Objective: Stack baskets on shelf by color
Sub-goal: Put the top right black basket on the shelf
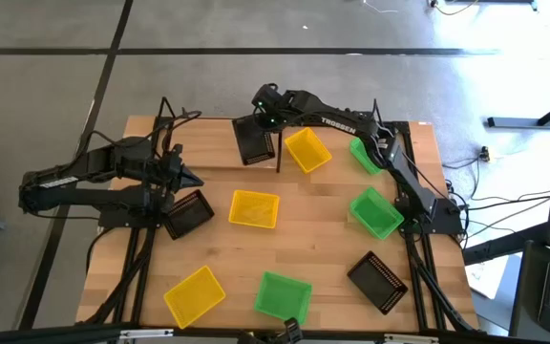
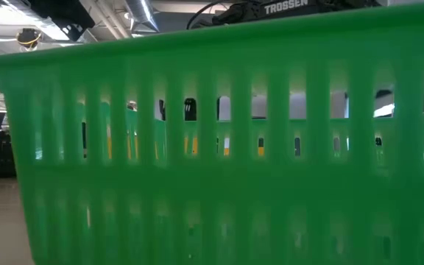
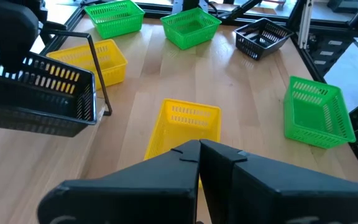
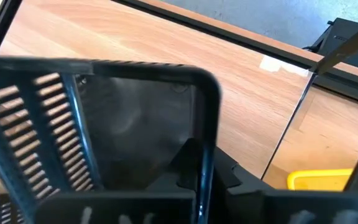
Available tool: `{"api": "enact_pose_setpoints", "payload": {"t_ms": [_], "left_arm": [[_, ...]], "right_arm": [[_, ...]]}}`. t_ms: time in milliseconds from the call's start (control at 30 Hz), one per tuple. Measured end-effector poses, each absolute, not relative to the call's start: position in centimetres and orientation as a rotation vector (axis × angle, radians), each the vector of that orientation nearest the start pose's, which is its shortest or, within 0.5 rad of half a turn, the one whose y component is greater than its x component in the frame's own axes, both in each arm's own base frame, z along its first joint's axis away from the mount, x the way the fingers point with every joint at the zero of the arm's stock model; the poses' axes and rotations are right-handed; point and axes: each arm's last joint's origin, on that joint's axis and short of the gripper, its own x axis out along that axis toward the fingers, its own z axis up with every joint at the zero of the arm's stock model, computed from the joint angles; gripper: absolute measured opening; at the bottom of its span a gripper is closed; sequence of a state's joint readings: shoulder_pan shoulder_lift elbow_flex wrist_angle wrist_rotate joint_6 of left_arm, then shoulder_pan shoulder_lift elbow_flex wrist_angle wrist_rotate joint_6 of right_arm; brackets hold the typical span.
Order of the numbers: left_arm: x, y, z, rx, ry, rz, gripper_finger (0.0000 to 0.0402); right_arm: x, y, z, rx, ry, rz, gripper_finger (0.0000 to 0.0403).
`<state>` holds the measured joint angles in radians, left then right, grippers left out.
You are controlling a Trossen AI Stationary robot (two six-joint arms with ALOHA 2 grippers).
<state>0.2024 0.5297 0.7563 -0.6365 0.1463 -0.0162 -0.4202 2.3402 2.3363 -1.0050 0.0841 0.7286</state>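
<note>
My right gripper (image 1: 264, 117) reaches to the table's far side and is shut on a black basket (image 1: 254, 141) held over the shelf (image 1: 208, 143), a light-wood board with thin black rods. My left gripper (image 1: 181, 176) is shut and empty at the left. It is above a second black basket (image 1: 189, 212) and points at a yellow basket (image 3: 188, 121) in the table's middle. A yellow basket (image 1: 307, 150) and a green basket (image 1: 364, 155) sit at the far side by the shelf. A green basket (image 2: 212, 147) fills the low view. My right gripper holds the black basket by one wall at its rim (image 4: 204, 134), with one finger inside the basket and one outside. The fingers come from above. The basket is lifted clear and tilted, as the left wrist view (image 3: 36, 93) shows.
Loose on the table are a green basket (image 1: 375, 212) at the right, and a yellow one (image 1: 195, 294), a green one (image 1: 283, 294) and a black one (image 1: 378, 282) along the near edge. A black shelf post (image 1: 279, 153) stands beside the held basket.
</note>
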Motion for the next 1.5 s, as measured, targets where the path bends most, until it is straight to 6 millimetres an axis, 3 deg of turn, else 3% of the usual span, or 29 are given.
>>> {"api": "enact_pose_setpoints", "payload": {"t_ms": [167, 533, 800, 1000, 1100, 1267, 1500], "left_arm": [[10.5, 1.8, 31.2, -0.083, 0.403, 0.072, 0.0], [10.6, 2.4, 31.1, -0.097, 0.413, 0.274, 0.0003], [11.5, 3.0, 30.7, -0.178, 0.418, 0.46, 0.0063], [13.9, 4.0, 31.3, -0.21, 0.297, 0.626, 0.0084], [15.3, 4.3, 31.3, -0.091, 0.311, 0.637, 0.0082], [17.3, 4.9, 30.1, 0.203, 0.477, 0.627, 0.0081], [19.7, 5.4, 27.6, 0.735, 0.784, 0.406, 0.008]], "right_arm": [[45.6, -20.6, 27.1, 0.803, 0.802, -0.803, 0.0], [45.7, -20.7, 27.1, 0.776, 0.804, -0.789, 0.0], [45.7, -20.8, 27.1, 0.75, 0.794, -0.808, 0.0], [45.8, -21.0, 27.2, 0.707, 0.771, -0.826, 0.0], [46.1, -20.9, 27.3, 0.682, 0.751, -0.804, 0.0], [46.3, -20.8, 27.4, 0.655, 0.751, -0.784, 0.0], [46.4, -20.7, 27.4, 0.596, 0.771, -0.754, 0.0]]}}
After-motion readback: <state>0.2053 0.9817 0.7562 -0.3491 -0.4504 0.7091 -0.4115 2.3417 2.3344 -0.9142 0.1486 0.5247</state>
